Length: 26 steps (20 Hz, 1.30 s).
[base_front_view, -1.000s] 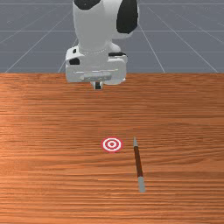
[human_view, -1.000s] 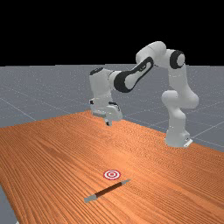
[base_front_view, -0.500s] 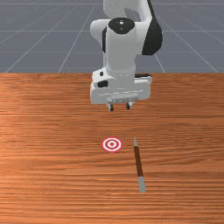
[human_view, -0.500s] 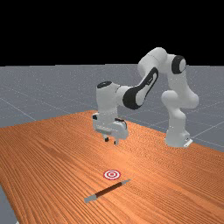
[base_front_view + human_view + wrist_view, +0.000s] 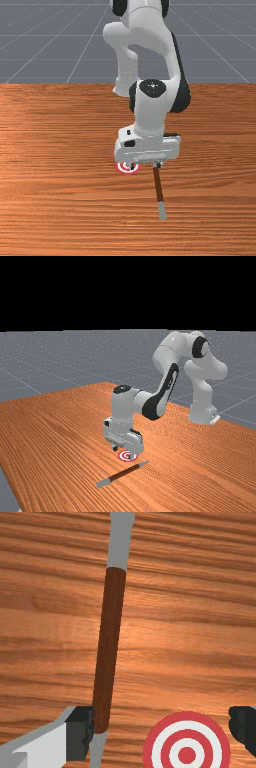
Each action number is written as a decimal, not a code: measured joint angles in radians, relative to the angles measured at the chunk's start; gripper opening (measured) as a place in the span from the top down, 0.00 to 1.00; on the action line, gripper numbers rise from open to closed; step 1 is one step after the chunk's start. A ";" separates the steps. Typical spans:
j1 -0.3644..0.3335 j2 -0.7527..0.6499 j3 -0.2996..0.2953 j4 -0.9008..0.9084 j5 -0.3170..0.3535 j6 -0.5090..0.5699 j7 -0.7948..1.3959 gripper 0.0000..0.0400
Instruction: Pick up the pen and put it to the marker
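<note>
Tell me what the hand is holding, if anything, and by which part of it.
Nothing is held. The hand is open, its fingers wide apart, and the pen lies on the table.

Pen and marker side by side on the table, my gripper over them.
The pen lies flat on the table, its tip end toward my arm and its other end toward the front view's camera. The marker lies near that tip, apart from it, on the front view's left; in the far view it sits behind the pen. I have my gripper down low here, fingers apart: one in line with the pen near its tip, the other past the marker's far side in the wrist view. My arm's base stands behind, at the far view's right.
</note>
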 joint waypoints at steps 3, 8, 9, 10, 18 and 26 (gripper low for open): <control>0.040 0.048 0.017 0.008 -0.012 0.018 0.010 0.00; 0.054 0.098 0.018 0.028 -0.012 0.069 0.028 0.00; 0.054 0.104 0.017 0.029 -0.011 0.074 0.032 0.00; 0.054 0.108 0.016 0.031 -0.010 0.077 0.034 0.00; 0.055 0.107 0.014 0.030 -0.009 0.082 0.040 0.78; 0.055 0.015 -0.009 -0.136 -0.022 0.086 0.032 0.78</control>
